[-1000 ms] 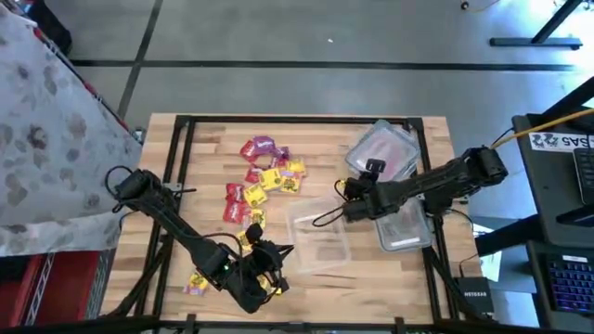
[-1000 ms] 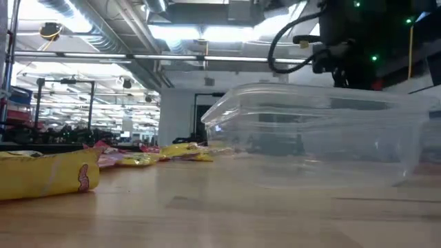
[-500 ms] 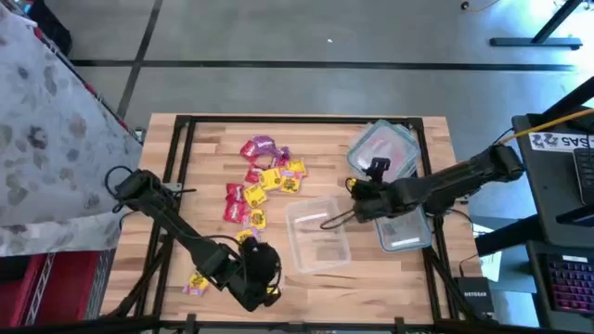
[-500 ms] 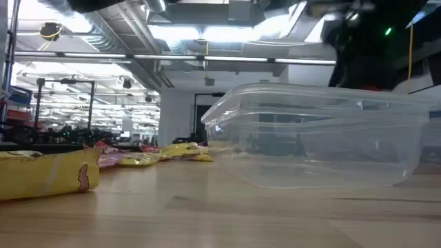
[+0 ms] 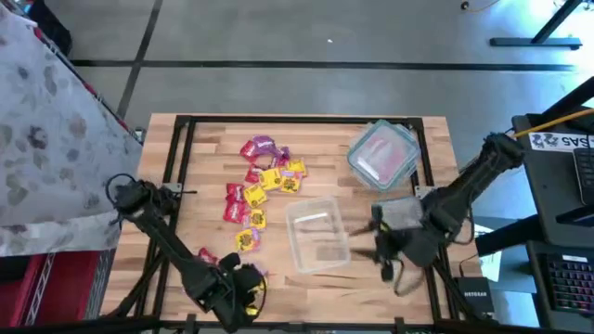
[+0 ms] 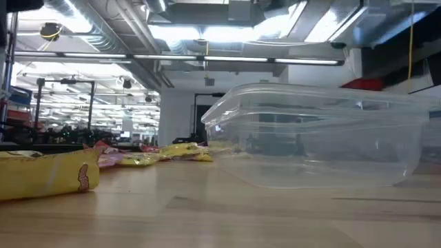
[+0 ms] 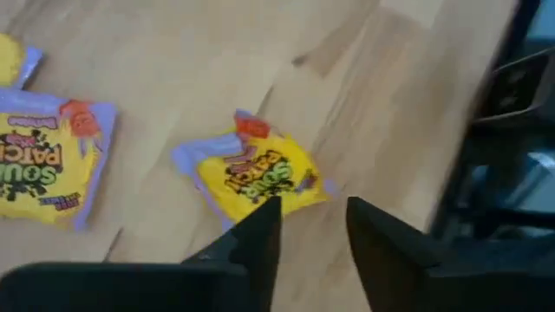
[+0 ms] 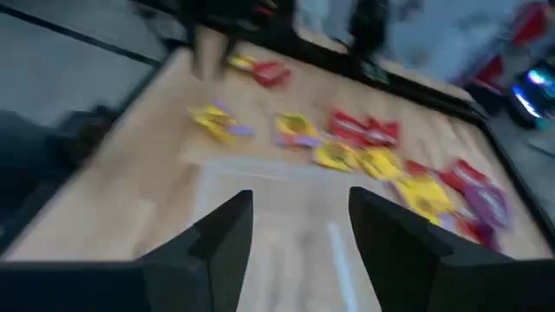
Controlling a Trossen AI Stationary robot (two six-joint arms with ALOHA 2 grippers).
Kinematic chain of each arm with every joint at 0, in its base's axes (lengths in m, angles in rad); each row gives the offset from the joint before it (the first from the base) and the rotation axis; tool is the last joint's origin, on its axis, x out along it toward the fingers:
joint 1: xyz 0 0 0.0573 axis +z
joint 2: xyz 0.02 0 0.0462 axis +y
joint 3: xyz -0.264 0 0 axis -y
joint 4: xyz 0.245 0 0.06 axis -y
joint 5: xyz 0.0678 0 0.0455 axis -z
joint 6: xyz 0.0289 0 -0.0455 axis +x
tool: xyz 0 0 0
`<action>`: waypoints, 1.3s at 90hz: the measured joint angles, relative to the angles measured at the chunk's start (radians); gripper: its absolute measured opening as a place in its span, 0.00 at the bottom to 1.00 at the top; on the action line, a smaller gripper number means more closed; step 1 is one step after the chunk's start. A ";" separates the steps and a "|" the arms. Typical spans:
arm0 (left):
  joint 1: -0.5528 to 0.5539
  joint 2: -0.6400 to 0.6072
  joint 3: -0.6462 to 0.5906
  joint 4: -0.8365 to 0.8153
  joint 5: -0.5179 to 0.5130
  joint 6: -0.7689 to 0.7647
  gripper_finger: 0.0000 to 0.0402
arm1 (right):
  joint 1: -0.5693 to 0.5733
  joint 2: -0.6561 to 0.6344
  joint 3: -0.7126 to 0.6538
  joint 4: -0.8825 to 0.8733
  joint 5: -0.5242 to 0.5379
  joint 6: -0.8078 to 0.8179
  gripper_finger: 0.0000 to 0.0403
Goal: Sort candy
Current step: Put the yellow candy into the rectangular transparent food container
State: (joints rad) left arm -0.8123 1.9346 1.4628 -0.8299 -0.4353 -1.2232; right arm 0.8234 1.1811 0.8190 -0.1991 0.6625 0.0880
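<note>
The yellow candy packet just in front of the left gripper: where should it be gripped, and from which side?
Grip the yellow candy packet from straight above, pinching across its narrow width. It lies flat on the table, alone, so no edge offers itself sideways. The left gripper is open beside it.

The light wooden slatted table (image 5: pixel 204 176) lies bare along its left strip in the high view, and bare again across the top edge, so a gripper could pass there. The middle is crowded — a loose cluster of small red, yellow and purple candy packets (image 5: pixel 262 181) runs from upper centre down toward lower left. Just right of it sits an open clear rectangular plastic tub (image 5: pixel 317 235), and a lidded clear tub (image 5: pixel 382 154) fills the upper right. The right gripper (image 5: pixel 382 252), fingers apart, blocks the lower right; the left gripper (image 7: pixel 308 232), jaws parted, hangs over a yellow packet (image 7: pixel 258 173) at the bottom edge.
</note>
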 joint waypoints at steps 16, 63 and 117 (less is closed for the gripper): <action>0.004 0.106 0.000 0.006 -0.041 -0.098 0.44 | 0.078 0.094 -0.002 0.091 0.050 0.021 0.43; 0.022 0.208 0.057 -0.011 -0.046 -0.292 0.09 | 0.111 0.189 -0.003 0.146 0.079 0.118 0.43; 0.371 0.134 0.304 -0.032 -0.140 0.631 0.05 | 0.204 0.187 -0.002 0.145 0.236 0.130 0.43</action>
State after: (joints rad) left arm -0.4412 2.0688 1.7672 -0.8620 -0.5755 -0.5919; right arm 1.0276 1.3685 0.8169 -0.0536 0.8982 0.2184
